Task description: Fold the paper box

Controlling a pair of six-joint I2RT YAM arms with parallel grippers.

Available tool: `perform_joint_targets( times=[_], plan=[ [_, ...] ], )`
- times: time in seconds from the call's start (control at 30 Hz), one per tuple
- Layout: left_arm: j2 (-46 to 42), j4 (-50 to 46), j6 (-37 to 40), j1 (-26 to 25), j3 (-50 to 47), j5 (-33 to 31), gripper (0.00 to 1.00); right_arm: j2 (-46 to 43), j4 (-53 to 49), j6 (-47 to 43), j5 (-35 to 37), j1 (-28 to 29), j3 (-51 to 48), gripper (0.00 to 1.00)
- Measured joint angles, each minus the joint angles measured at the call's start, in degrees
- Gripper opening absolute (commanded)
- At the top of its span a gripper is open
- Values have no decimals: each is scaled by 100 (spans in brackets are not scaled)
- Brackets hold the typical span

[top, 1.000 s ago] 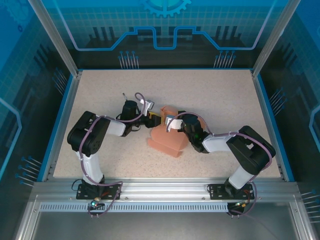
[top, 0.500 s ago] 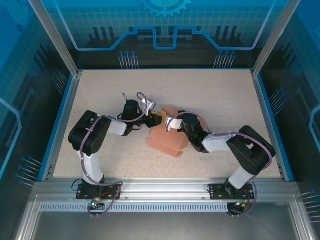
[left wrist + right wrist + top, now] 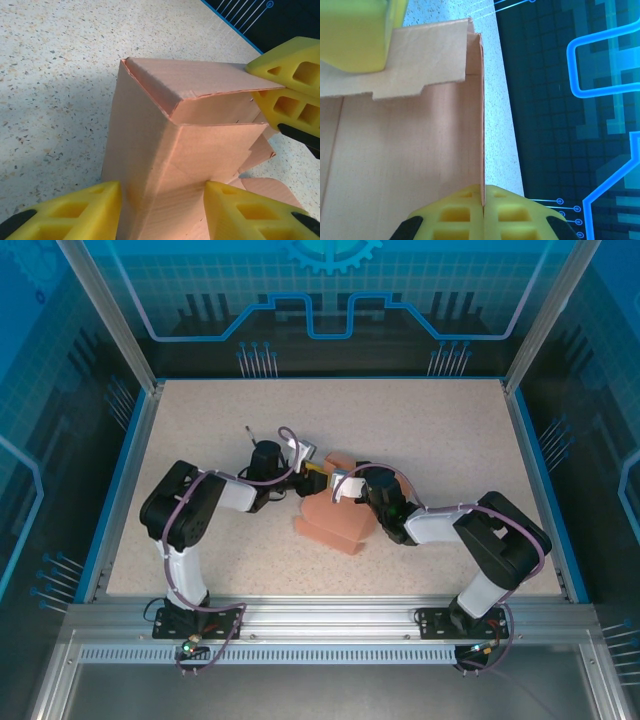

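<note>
The paper box (image 3: 335, 525) is salmon-orange cardboard, partly folded, standing mid-table with loose flaps. My left gripper (image 3: 315, 473) reaches it from the left. In the left wrist view its yellow fingers (image 3: 65, 212) sit on either side of the upright corner of the paper box (image 3: 165, 165), not yet pressing the two faces. My right gripper (image 3: 345, 483) comes from the right. It is shut on the thin top edge of a wall of the paper box (image 3: 410, 150), at the right gripper (image 3: 483, 196). The right gripper (image 3: 260, 86) also appears beyond the box, pinching an upper flap.
The speckled table (image 3: 450, 430) has free room behind and to both sides of the box. A blue rim (image 3: 125, 480) and metal posts bound it. A finger (image 3: 355, 30) of the right gripper rests against the box's far flap.
My left gripper has shifted slightly right, closer against the box. The right arm and the box have stayed nearly still.
</note>
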Motion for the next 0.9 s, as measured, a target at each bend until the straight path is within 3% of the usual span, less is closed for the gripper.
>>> perform_joint_targets(
  times=[0.9],
  plan=[
    [13, 345, 214, -302, -385, -949, 52, -28, 20, -55, -7, 70, -2, 0]
  ],
)
